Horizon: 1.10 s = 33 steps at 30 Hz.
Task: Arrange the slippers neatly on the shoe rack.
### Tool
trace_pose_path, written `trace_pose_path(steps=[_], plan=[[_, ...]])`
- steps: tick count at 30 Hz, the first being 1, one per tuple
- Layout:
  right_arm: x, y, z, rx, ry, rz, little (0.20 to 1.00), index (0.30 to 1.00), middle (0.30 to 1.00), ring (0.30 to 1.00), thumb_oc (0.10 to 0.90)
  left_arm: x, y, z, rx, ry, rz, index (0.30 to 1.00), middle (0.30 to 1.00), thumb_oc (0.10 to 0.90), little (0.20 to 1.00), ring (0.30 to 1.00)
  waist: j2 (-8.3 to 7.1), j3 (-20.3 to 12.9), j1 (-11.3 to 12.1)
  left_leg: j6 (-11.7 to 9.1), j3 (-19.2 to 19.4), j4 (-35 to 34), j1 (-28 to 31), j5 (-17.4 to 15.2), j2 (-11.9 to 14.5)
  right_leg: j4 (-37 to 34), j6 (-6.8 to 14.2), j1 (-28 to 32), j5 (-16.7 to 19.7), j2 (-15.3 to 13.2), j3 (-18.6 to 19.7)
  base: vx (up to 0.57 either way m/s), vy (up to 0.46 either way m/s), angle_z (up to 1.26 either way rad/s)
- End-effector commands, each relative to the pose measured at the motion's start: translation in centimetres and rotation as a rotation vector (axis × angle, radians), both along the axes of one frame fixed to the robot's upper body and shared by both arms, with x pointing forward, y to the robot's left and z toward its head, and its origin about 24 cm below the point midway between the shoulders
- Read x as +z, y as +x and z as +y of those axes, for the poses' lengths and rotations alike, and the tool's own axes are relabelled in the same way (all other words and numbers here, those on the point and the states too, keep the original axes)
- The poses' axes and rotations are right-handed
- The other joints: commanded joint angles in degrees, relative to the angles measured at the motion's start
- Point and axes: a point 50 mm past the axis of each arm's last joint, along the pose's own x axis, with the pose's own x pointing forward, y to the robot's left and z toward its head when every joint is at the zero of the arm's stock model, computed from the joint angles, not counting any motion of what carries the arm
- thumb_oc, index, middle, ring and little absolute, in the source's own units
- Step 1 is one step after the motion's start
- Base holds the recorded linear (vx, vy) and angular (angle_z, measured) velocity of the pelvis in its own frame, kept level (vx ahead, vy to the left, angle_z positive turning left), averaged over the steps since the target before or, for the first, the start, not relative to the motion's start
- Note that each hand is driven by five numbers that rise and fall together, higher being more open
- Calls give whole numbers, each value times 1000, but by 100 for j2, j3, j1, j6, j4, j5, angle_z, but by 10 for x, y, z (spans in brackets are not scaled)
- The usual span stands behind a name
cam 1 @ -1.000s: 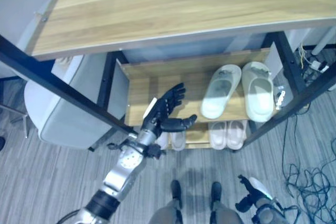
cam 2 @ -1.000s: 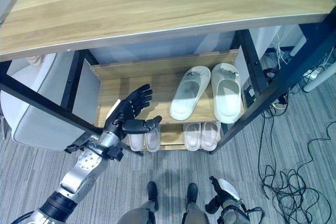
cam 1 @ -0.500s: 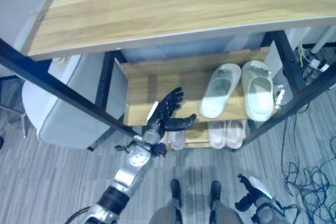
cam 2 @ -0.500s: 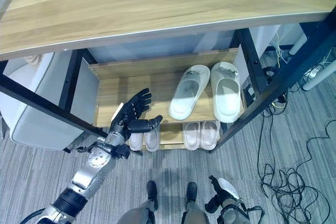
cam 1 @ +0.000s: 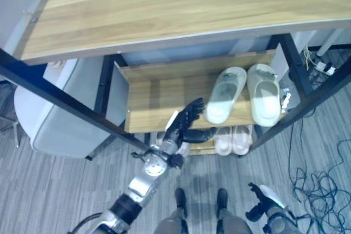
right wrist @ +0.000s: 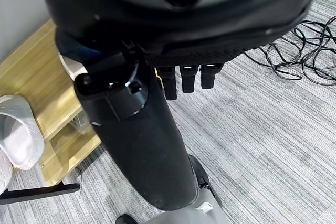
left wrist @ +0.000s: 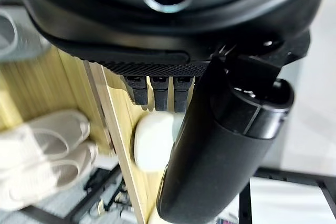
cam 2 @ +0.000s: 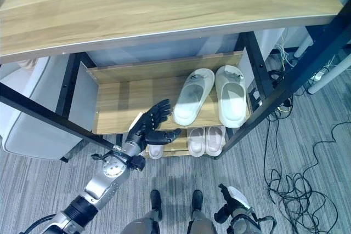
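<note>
Grey carpet floor (cam 2: 307, 201) under shoe rack (cam 2: 126, 100); mid shelf has pale slippers (cam 2: 211, 97), no legible writing. Left hand (cam 2: 147, 130) fingers spread wide, empty; right hand (right wrist: 157, 129) fingers relaxed.

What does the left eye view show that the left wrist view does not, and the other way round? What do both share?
The left eye view adds the rack's top board, the whole of the pale green slippers on the middle shelf, and the right hand low down. The left wrist view adds a close look at the toe of one of those slippers just past the open left hand. Both share that hand, the shelf's wood and the white pair below.
</note>
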Motion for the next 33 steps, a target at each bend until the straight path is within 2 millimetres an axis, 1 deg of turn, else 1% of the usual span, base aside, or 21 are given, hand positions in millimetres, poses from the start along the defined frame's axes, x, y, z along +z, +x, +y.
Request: trace_pose_path(steps=[1, 2, 7, 18, 22, 26, 27, 28, 29, 30, 33], plan=[[6, 4, -1, 12, -11, -55, 900, 900, 900, 900, 800, 55, 18, -27, -91, -97, -230, 900, 900, 800, 900, 900, -228, -156, -29, -510, 136, -45, 262, -303, 250, -11, 463, -121, -388, -385, -171, -17, 4, -9], [6, 5, -1, 11, -11, -59, 900, 900, 900, 900, 800, 56, 16, -34, -115, -103, -230, 900, 900, 800, 900, 900, -209, -142, -47, -511, 150, -45, 254, -307, 243, -11, 468, -139, -384, -391, -165, -21, 7, -5], [8, 5, -3, 14, -19, -65, 900, 900, 900, 900, 800, 62, 15, -44, -144, -108, -250, 900, 900, 800, 900, 900, -175, -110, -98, -510, 206, -45, 241, -314, 243, -11, 484, -194, -359, -413, -121, -15, 7, -4], [7, -5, -15, -7, -47, -45, 900, 900, 900, 900, 800, 77, 17, -55, -166, -125, -302, 900, 900, 800, 900, 900, -103, -98, -191, -514, 320, -45, 277, -310, 255, -11, 508, -242, -338, -426, -62, -7, 5, -8], [7, -5, -16, -6, -48, -46, 900, 900, 900, 900, 800, 80, 19, -55, -161, -115, -318, 900, 900, 800, 900, 900, -80, -105, -203, -519, 329, -45, 273, -306, 253, -11, 512, -256, -338, -424, -55, 0, 0, 0], [5, -10, -18, -9, -49, -30, 900, 900, 900, 900, 800, 79, 24, -41, -114, -75, -332, 900, 900, 800, 900, 900, -46, -154, -182, -531, 341, -45, 296, -292, 266, -11, 511, -230, -350, -415, -59, 0, -5, -3], [5, -10, -18, -8, -49, -30, 900, 900, 900, 900, 800, 79, 24, -40, -114, -75, -332, 900, 900, 800, 900, 900, -47, -154, -185, -532, 340, -45, 297, -292, 266, -11, 511, -228, -350, -415, -60, 2, -18, -5], [4, -12, -18, -15, -46, -18, 900, 900, 900, 900, 800, 78, 27, -32, -89, -72, -328, 900, 900, 800, 900, 900, -43, -181, -164, -534, 327, -45, 311, -285, 275, -11, 501, -204, -360, -406, -79, 0, -13, -3], [4, -12, -18, -15, -46, -18, 900, 900, 900, 900, 800, 78, 27, -32, -89, -72, -328, 900, 900, 800, 900, 900, -43, -181, -164, -534, 327, -45, 311, -285, 275, -11, 501, -204, -360, -406, -79, 10, -31, -2], [2, -13, -18, -21, -40, -9, 900, 900, 900, 900, 800, 77, 28, -22, -64, -69, -325, 900, 900, 800, 900, 900, -42, -216, -125, -542, 304, -45, 325, -272, 282, -11, 497, -150, -370, -401, -119, 0, 0, 0], [-1, -15, -14, -23, -26, 7, 900, 900, 900, 900, 800, 77, 28, -11, -37, -79, -326, 900, 900, 800, 900, 900, -62, -265, -76, -553, 257, -45, 362, -266, 288, -11, 487, -70, -392, -393, -163, 15, -31, 7]])
